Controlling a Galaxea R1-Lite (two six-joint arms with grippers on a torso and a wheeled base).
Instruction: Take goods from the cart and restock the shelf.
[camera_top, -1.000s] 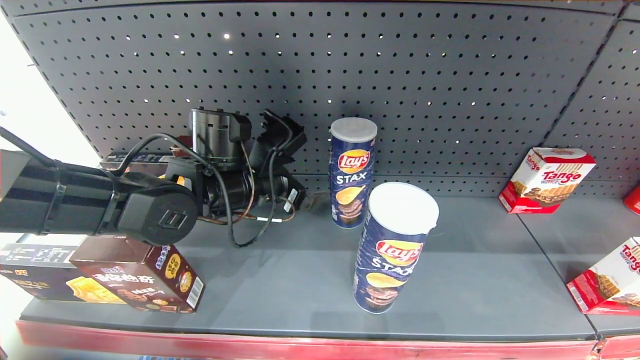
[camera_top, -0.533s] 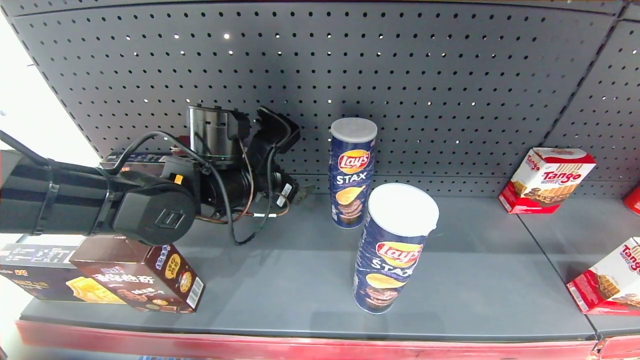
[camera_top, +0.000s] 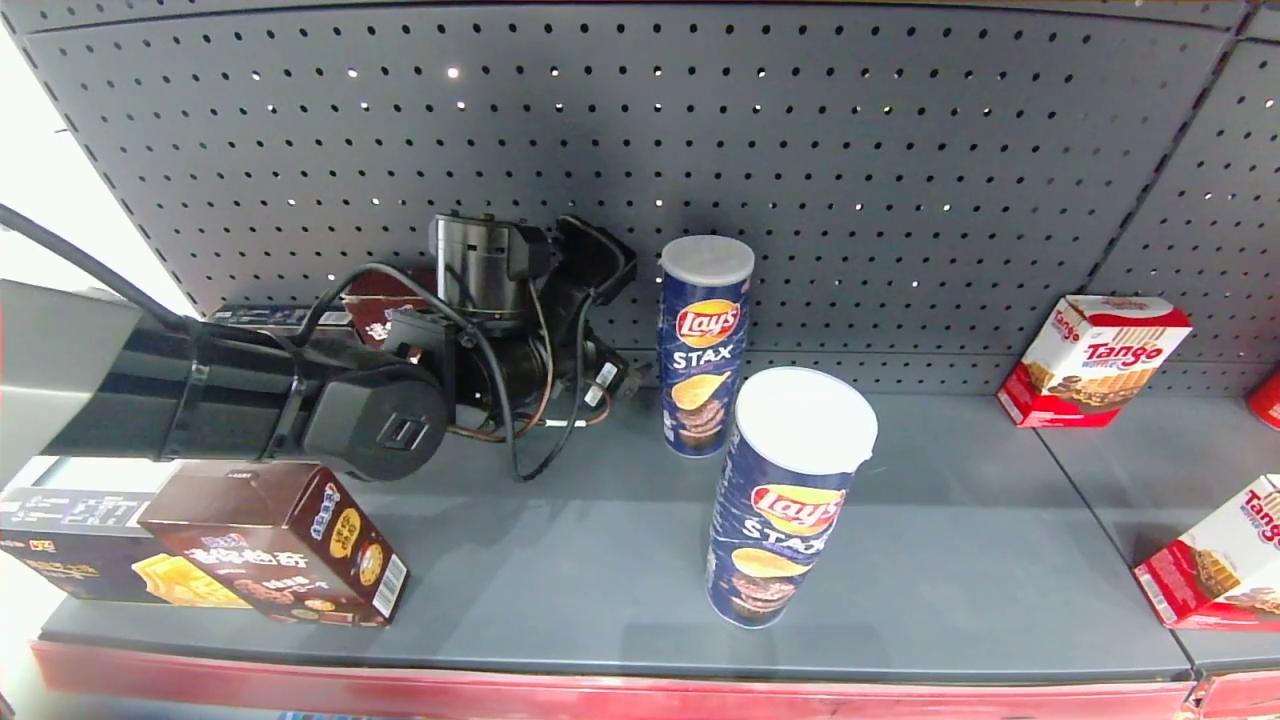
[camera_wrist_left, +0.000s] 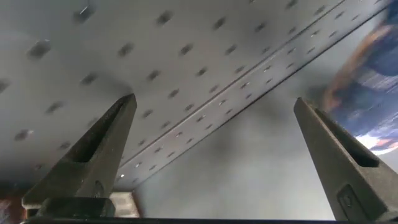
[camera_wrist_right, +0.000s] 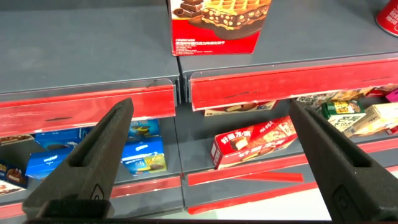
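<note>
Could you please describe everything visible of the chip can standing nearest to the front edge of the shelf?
The front chip can is a tall dark blue tube with a red and yellow logo and pictures of chips. A white lid, plastic by its look, closes the top. It stands on its base on the grey shelf near the front edge, ahead of a second can and apart from it. Only the shelf touches it.

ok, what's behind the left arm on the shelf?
A brown box and a flat dark box peek over the left arm; the arm covers their lower parts. Pegboard beyond.
</note>
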